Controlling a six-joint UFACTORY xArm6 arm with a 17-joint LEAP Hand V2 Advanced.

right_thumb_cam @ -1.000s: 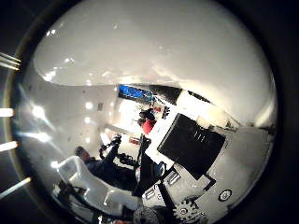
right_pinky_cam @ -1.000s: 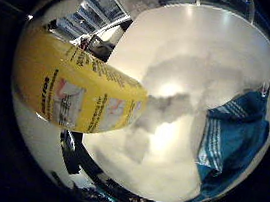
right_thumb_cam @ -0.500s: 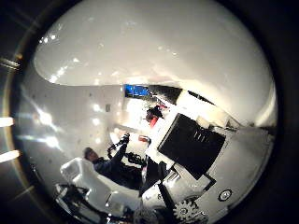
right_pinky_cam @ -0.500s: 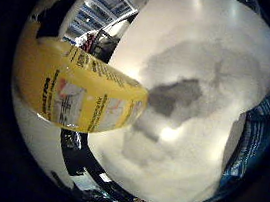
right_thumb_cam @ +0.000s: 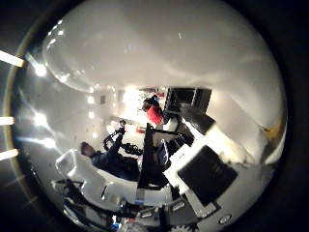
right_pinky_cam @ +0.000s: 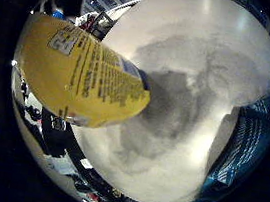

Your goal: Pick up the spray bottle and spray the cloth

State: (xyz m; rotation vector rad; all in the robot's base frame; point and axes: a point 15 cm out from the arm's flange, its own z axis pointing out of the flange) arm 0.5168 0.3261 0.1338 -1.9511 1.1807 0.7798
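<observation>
Yellow spray bottle (right_pinky_cam: pixel 85 76) close to palm, above white table (right_pinky_cam: pixel 178 152); blue cloth (right_pinky_cam: pixel 244 146) nearby.

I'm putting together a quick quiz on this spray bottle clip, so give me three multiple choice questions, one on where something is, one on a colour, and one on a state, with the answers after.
1. Where does the blue cloth lie?
A. on the white table
B. draped over the bottle
C. on the floor

2. What colour is the spray bottle?
A. red
B. yellow
C. green

3. How does the bottle stand relative to the palm?
A. far off across the room
B. close to it, filling much of the view
C. lying under the cloth

Answers: 1 A, the cloth rests on the tabletop; 2 B, its labelled body is yellow; 3 B, it fills much of the little finger side view.
</observation>
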